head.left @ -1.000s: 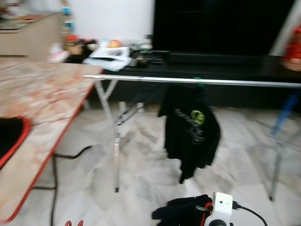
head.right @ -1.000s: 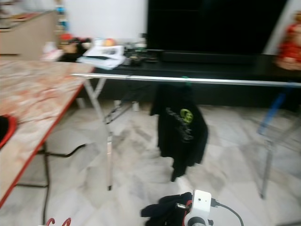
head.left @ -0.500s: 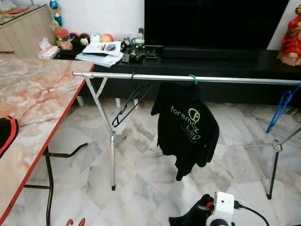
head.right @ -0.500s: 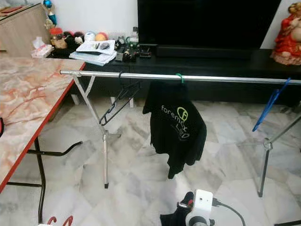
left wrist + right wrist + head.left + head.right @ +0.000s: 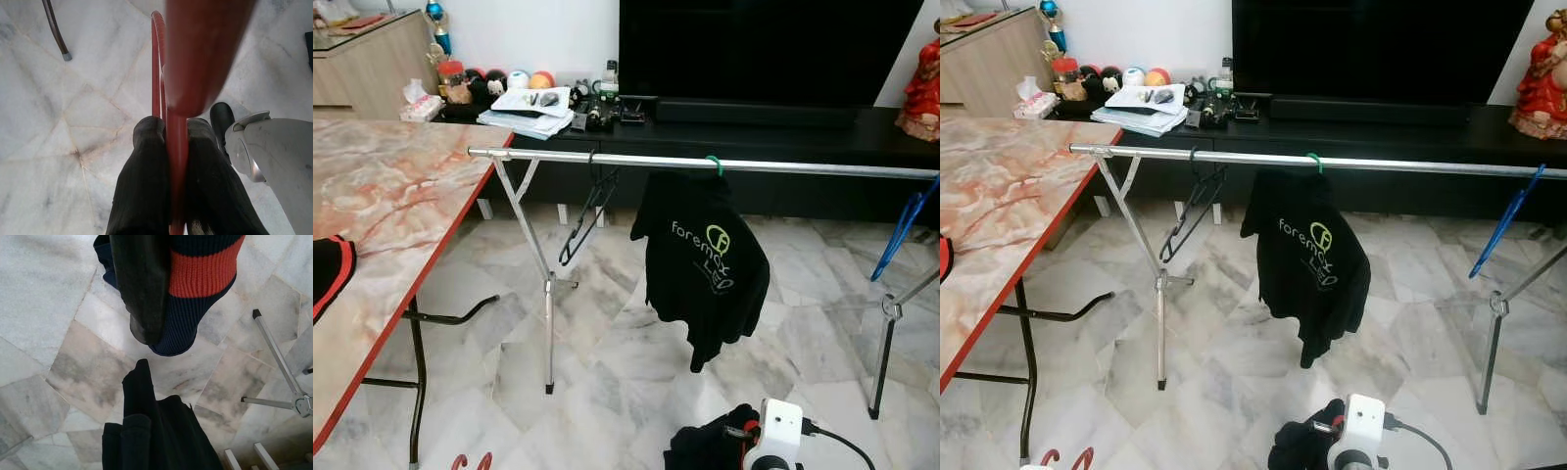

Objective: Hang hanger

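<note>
My left gripper (image 5: 173,142) is shut on a red hanger (image 5: 177,98) low over the floor; its red tips (image 5: 470,460) peek in at the bottom of the left eye view. A dark garment (image 5: 705,446) with an orange cuff (image 5: 203,269) is bunched in my right gripper (image 5: 156,396), which looks shut on it beside the white wrist camera (image 5: 773,431). Ahead runs a silver rail (image 5: 705,164) on folding legs. It carries a bare black hanger (image 5: 587,211), a black printed T-shirt (image 5: 705,264) on a green hook, and a blue hanger (image 5: 901,225) at the right end.
A marble-topped table (image 5: 391,196) with a red edge stands on the left, a black and red cloth (image 5: 328,274) lying on it. Behind the rail are a low black TV console (image 5: 754,122) and a large screen. The floor is pale marble tile.
The head camera has stopped swinging, so the blurred picture is sharp now. The bare black hanger on the rail has turned more edge-on. Both grippers keep their holds.
</note>
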Controlling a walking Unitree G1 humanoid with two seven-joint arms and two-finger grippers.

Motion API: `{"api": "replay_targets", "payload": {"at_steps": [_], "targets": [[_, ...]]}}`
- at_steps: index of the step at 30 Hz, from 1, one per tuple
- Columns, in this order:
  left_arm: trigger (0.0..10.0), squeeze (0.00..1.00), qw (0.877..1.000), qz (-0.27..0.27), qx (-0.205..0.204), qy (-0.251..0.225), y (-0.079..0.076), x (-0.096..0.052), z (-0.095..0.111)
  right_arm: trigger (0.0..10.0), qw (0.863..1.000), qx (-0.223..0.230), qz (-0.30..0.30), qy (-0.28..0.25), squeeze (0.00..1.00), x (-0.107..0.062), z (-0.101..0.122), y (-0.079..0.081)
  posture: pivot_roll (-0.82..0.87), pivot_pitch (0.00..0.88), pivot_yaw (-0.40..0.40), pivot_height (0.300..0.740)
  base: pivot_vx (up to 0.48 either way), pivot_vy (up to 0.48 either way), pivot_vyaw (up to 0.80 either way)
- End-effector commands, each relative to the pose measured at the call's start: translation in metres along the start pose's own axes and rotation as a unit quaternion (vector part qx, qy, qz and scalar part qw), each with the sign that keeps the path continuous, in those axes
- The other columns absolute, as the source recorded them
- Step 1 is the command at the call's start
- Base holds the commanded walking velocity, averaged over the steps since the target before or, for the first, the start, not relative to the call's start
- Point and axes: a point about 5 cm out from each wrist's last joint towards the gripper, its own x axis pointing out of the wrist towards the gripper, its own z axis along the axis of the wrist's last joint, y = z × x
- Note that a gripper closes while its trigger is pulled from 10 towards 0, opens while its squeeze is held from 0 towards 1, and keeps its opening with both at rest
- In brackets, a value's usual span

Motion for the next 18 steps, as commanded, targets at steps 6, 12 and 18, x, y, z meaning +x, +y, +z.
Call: {"api": "replay_targets", "payload": {"at_steps": [6,12,18], "targets": [[10.0,0.0,1.0,0.005,-0.005,0.019,0.0051,-0.0028,-0.009,10.0,1.0,0.002,-0.003,-0.007,0.0,-0.0002,0.0014,-0.0016,0.05,0.062,0.04,0.74,0.0,0.48,-0.27],[10.0,0.0,1.0,0.006,-0.005,0.021,0.007,-0.0036,-0.0106,10.0,1.0,0.0,-0.002,-0.007,0.0,-0.0002,0.0015,-0.0012,0.05,0.062,0.04,0.74,0.0,0.48,-0.64],[10.0,0.0,1.0,0.005,0.003,0.021,0.0083,-0.0044,-0.0116,10.0,1.0,-0.001,-0.002,-0.008,0.0,-0.0003,0.0015,-0.0012,0.05,0.062,0.04,0.74,0.0,0.213,0.0]]}}
